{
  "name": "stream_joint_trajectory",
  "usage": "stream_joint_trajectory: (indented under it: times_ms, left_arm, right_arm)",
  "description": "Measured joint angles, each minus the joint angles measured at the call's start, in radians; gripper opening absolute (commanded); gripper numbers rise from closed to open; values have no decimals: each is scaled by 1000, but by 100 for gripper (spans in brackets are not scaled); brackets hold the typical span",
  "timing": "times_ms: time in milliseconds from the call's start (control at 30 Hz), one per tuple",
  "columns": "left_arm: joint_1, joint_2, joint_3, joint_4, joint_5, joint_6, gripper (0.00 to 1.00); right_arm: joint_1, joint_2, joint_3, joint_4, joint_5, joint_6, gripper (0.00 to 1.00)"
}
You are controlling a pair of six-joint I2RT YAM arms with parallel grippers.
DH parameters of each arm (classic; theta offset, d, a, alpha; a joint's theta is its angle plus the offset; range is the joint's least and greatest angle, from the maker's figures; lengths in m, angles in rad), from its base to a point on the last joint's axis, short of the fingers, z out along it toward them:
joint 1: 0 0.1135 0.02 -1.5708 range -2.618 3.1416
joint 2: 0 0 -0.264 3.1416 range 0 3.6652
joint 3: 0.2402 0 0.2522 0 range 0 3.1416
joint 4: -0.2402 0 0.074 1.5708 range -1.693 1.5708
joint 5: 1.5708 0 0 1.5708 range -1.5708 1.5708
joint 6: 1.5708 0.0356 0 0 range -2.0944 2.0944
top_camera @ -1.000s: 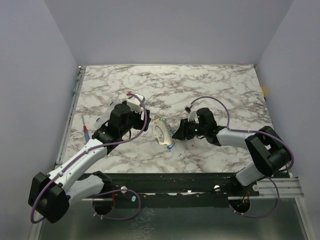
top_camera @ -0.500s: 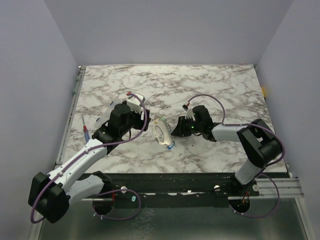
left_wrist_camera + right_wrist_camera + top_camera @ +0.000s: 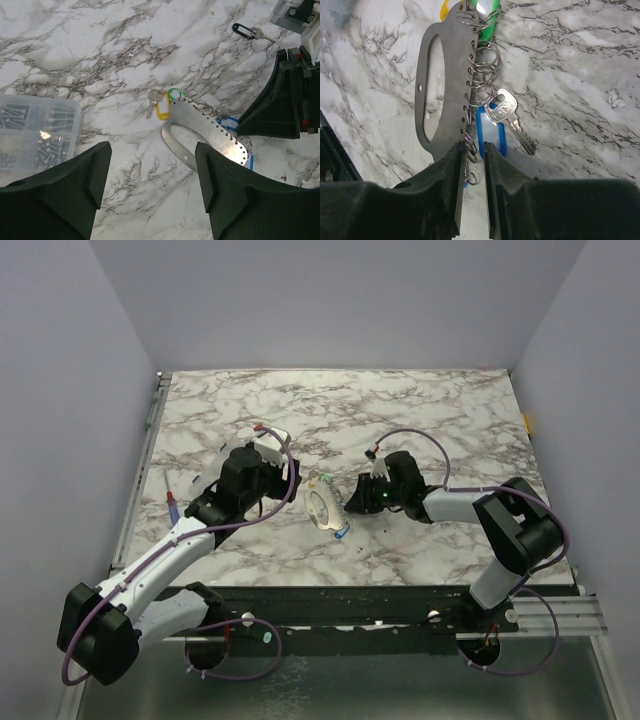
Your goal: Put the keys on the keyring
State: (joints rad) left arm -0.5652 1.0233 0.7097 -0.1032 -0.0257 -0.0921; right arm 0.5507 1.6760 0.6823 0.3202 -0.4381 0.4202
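The keyring (image 3: 322,505) is a pale flat oval plate with several wire rings along one edge, lying mid-table. It also shows in the left wrist view (image 3: 200,130) and the right wrist view (image 3: 445,85). A key with a blue tag (image 3: 502,110) hangs on one ring. A yellow-tagged key (image 3: 162,111) and a green tag (image 3: 175,93) sit at the plate's far end. My right gripper (image 3: 471,145) is at the ringed edge, its fingers nearly closed around a wire ring; it also shows in the top view (image 3: 352,505). My left gripper (image 3: 152,200) is wide open and empty, just left of the keyring.
A clear plastic box of screws (image 3: 35,130) sits left of the keyring. A small dark clip with a key (image 3: 242,30) lies beyond the right gripper. A thin red-and-blue tool (image 3: 172,502) lies near the table's left edge.
My right gripper has moved left, up to the ringed edge of the keyring, and its arm has swung in. The left arm has not moved.
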Motion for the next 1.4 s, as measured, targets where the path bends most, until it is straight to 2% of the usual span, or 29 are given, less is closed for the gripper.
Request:
stream_joint_trajectory:
  times_ms: [333, 767, 867, 967, 1400]
  left_arm:
    - [0, 3, 0, 0, 0, 0, 74]
    - [0, 9, 0, 0, 0, 0, 74]
    - [0, 10, 0, 0, 0, 0, 74]
    - [0, 10, 0, 0, 0, 0, 73]
    - [0, 14, 0, 0, 0, 0, 73]
  right_arm:
    - [0, 24, 0, 2, -45, -30, 19]
    - [13, 35, 2, 1, -101, -57, 25]
    - [14, 40, 2, 1, -104, -61, 19]
    - [14, 43, 2, 1, -107, -72, 2]
    - [30, -3, -2, -20, -101, -103, 1]
